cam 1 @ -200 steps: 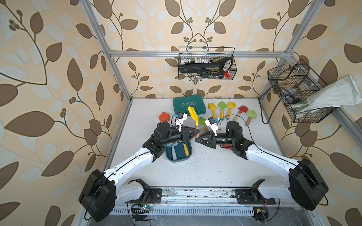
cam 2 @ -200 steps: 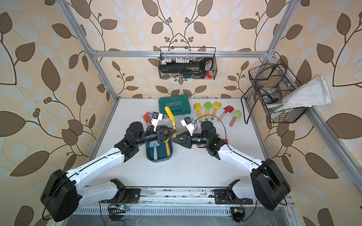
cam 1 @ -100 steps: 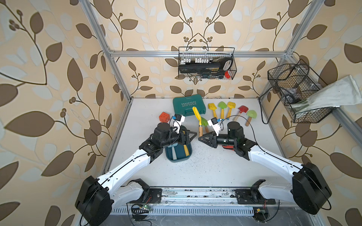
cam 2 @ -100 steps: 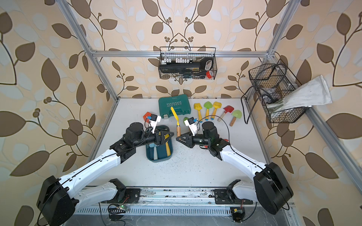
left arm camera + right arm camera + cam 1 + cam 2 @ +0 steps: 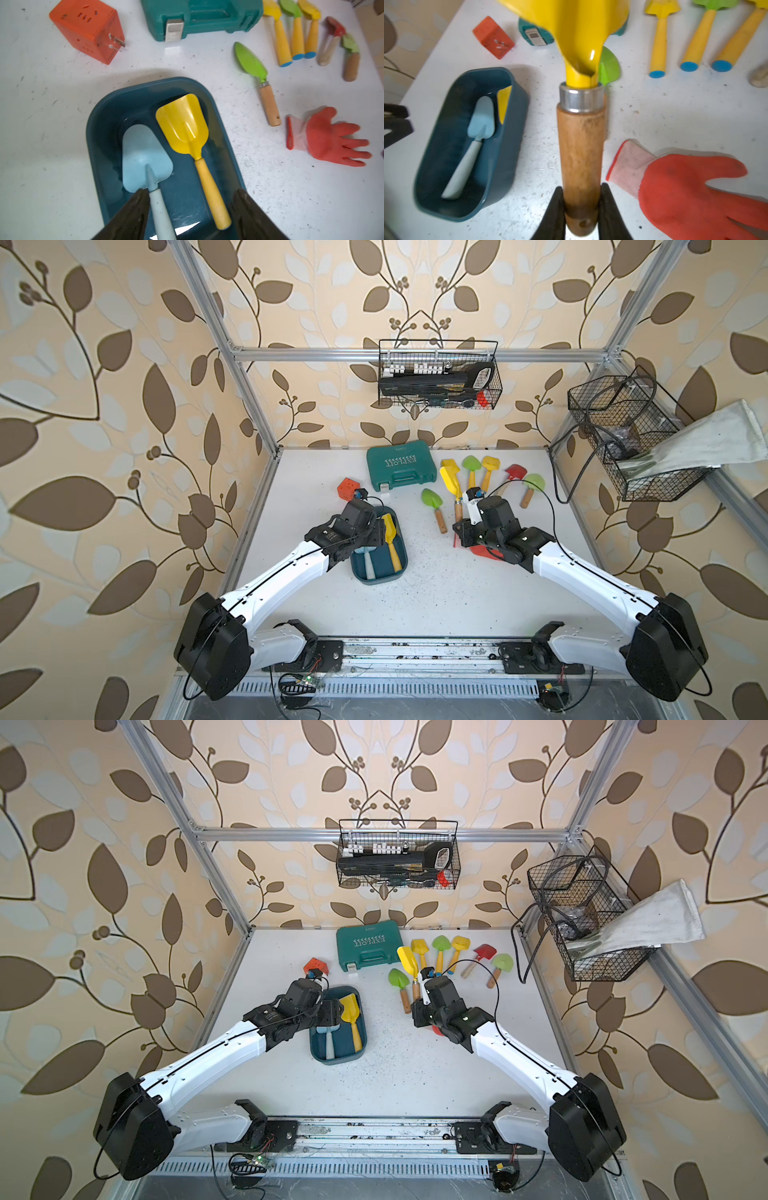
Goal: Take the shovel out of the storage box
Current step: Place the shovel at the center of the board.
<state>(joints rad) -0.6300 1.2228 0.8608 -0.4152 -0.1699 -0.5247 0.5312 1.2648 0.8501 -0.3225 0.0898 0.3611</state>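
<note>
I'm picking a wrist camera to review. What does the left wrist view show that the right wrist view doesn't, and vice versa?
Left wrist only: the yellow scoop lying full length in the storage box, and a red-bladed shovel.
Right wrist only: the right hand clamped on a wood-handled yellow shovel.
Both: the storage box, light-blue trowel, orange socket cube, red glove, green case.

a trowel (image 5: 145, 158) and a scoop (image 5: 182, 124) lie side by side in the storage box (image 5: 99, 135), a plug cube (image 5: 83, 29) and hard case (image 5: 207, 16) behind it, a glove (image 5: 332, 139) and a row of shovels (image 5: 297, 35) to its right.
</note>
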